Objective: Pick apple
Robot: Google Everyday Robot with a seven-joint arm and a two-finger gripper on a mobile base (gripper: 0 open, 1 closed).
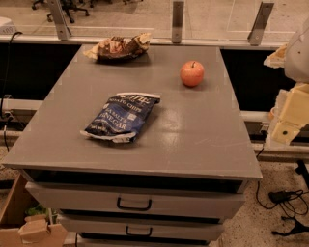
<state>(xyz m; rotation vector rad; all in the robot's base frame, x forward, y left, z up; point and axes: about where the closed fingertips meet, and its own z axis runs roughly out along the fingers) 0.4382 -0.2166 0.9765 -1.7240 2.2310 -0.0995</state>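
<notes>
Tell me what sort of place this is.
Likely an office or lab: wheeled chairs behind a glass partition, a grey drawer cabinet bearing the apple. The gripper hangs beside its right edge.

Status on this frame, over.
Gripper at right edge, beside the table. Apple upright, back right on it, untouched. Chip bag left, clear of path.

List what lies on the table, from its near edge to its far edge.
Blue salt-and-vinegar chip bag → apple → crumpled brown snack bag. The robot's hand hangs beyond the table's right edge.
</notes>
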